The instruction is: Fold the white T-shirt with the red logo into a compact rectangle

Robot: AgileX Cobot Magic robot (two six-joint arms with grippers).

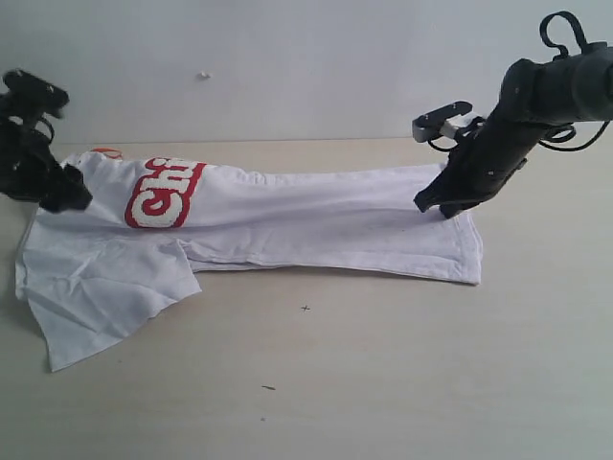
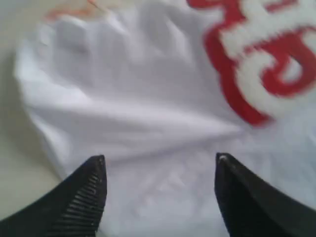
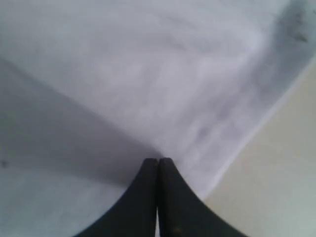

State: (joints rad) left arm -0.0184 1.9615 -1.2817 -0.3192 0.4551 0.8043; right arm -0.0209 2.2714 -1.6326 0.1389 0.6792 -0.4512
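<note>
White crumpled T-shirt [image 1: 316, 216], fuzzy red logo [image 1: 163, 192]; left fingers [image 2: 84, 202] spread empty, right fingers [image 3: 143, 197] closed.

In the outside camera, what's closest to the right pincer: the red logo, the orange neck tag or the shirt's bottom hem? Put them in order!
1. Bottom hem, right beside the right pincer.
2. Red logo, far to the left.
3. Orange neck tag, farthest left, past the logo.
</note>
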